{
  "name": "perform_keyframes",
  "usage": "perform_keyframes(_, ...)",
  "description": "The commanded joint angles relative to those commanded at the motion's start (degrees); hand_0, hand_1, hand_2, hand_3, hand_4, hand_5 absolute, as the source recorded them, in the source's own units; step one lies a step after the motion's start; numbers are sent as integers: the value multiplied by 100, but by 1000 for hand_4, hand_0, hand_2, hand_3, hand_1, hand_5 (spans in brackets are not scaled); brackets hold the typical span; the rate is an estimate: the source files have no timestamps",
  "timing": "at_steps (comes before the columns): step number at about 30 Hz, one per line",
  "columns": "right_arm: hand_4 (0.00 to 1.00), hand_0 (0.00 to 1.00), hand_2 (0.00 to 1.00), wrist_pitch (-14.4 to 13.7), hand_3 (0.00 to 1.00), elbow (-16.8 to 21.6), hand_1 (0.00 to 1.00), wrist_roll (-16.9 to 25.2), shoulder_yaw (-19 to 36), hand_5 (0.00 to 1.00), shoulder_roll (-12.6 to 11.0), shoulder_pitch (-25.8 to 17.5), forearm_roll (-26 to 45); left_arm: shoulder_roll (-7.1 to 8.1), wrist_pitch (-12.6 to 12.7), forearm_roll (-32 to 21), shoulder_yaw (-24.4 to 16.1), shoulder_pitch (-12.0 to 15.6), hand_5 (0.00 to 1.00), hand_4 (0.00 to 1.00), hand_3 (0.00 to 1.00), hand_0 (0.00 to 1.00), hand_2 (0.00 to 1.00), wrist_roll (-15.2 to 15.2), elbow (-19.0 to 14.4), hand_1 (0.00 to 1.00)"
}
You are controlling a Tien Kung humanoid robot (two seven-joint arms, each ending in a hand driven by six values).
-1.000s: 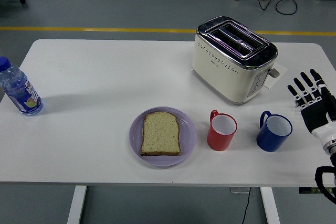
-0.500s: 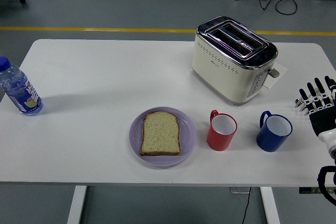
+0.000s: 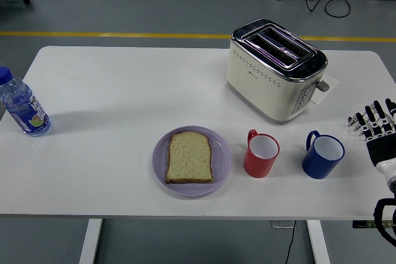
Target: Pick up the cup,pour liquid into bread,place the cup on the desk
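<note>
Red cup [image 3: 262, 155] upright on table [image 3: 111, 91], near-right of centre, handle turned to far left, just right of purple plate [image 3: 192, 161]. Blue cup [image 3: 323, 156] upright further right, apart from red one, handle likewise to far left. Bread [image 3: 190, 157] flat on plate, one slice, crust all round. Toaster [image 3: 276, 69] beyond both cups, slots up, lever on its right end. Bottle [image 3: 22, 105] at far left edge, blue cap, standing, well apart from everything else.

Right hand [image 3: 376, 129] at right edge of table, right of blue cup and not touching it. Fingers [image 3: 369, 115] straight and spread, pointing to far side, tips black; nothing held, nothing touched. White wrist below, black forearm cut by picture's lower right corner.

Both cups free-standing, neither grasped. Inside of red cup white; contents not discernible. Legs and shoes of a person on grey floor at far right.
</note>
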Motion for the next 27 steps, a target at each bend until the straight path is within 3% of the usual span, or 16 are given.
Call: perform_keyframes(27,605,655,644,-32,610,-33,574,-16,36,197,22,-29,31,-4,-3,-21,54,40,848,239,508,634,656,1,5,646)
